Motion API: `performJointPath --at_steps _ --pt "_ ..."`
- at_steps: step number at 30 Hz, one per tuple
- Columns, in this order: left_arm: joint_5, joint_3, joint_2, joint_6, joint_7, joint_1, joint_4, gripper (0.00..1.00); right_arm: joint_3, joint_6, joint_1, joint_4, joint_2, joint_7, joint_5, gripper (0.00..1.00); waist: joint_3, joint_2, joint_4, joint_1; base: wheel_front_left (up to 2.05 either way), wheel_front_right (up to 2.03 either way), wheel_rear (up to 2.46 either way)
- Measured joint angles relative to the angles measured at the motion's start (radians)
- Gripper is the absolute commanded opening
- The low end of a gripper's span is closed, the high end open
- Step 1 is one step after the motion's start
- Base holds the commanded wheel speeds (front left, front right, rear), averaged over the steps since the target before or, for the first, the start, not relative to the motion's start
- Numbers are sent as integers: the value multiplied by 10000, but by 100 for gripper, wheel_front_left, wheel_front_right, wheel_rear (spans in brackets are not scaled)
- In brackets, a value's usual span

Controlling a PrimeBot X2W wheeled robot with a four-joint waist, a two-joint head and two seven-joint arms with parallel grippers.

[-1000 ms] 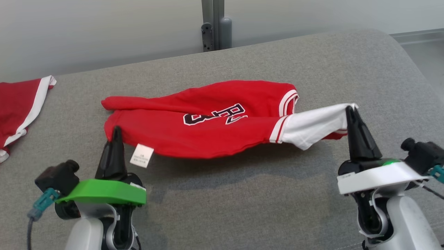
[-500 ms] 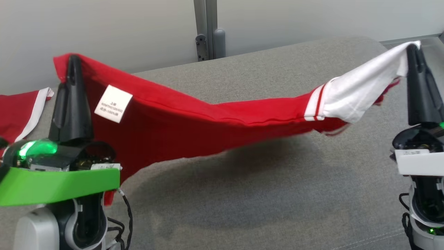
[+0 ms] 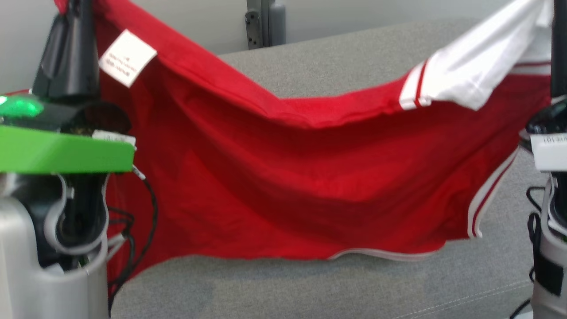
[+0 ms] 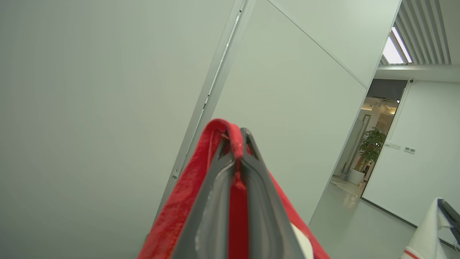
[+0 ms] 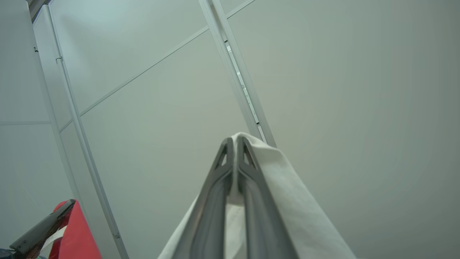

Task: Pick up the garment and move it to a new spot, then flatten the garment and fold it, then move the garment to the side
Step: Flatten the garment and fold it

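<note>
Head view: left gripper (image 4: pixel 240 144) and right gripper (image 5: pixel 235 144), both clamped shut, hold the garment (image 3: pixel 283 186) aloft; placing, flattening and folding remain.

Setting: office-type building, with a room used as a test space. Evidence: a pale partition wall (image 4: pixel 90 90) of large flat panels joined by a metal strip (image 5: pixel 244 90). There is a slatted ceiling (image 4: pixel 424 32) with a recessed light (image 4: pixel 395 46). An open doorway (image 4: pixel 381 111) leads to a lit lobby with a potted plant (image 4: pixel 370 147), and switch plates (image 4: pixel 409 150) sit just beside it. The work surface is a table with a grey fabric cover (image 3: pixel 354 57).
</note>
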Motion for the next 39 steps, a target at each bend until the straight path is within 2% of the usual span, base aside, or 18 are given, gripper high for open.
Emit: performJointPath --at_steps 5,9,14,16,18,23,29,34,39 --pt "-33 359 174 132 224 -2728 2366 0 180 0 -3326 2291 115 -364 -562 0 830 0 -31 0 0 0 0" --pt "673 430 460 81 -443 -5588 4757 0 435 0 -6501 4381 322 -1087 -1208 0 1589 0 -60 0 0 0 0" --pt "1530 192 846 -420 -1718 -8210 7499 0 777 0 -9596 7114 575 -2533 -2266 0 2489 0 -204 1 0 0 0" --pt "1651 207 930 -564 -2257 -9040 8326 0 815 0 -10449 7960 606 -3016 -2314 0 2808 0 -304 1 0 0 0" --pt "1799 171 1037 -920 -2777 -9675 9110 0 1174 0 -10996 8629 594 -3475 -1950 0 3151 0 -414 0 0 0 0" --pt "1793 299 1348 -1419 -3714 -9904 10847 0 2441 0 -10845 9565 631 -4008 -792 0 4036 0 -630 2 0 0 0" --pt "1461 585 1776 -1793 -4452 -9138 12207 0 3776 0 -9483 9716 644 -4180 107 0 5048 0 -814 3 0 0 0" --pt "924 823 1676 -2052 -4750 -8743 12456 0 3946 0 -8447 8995 642 -4211 232 0 5586 0 -856 3 0 0 0" --pt "328 984 1601 -2140 -4865 -8171 12090 0 3868 0 -7349 8048 633 -4211 270 0 5603 0 -693 2 0 0 0"
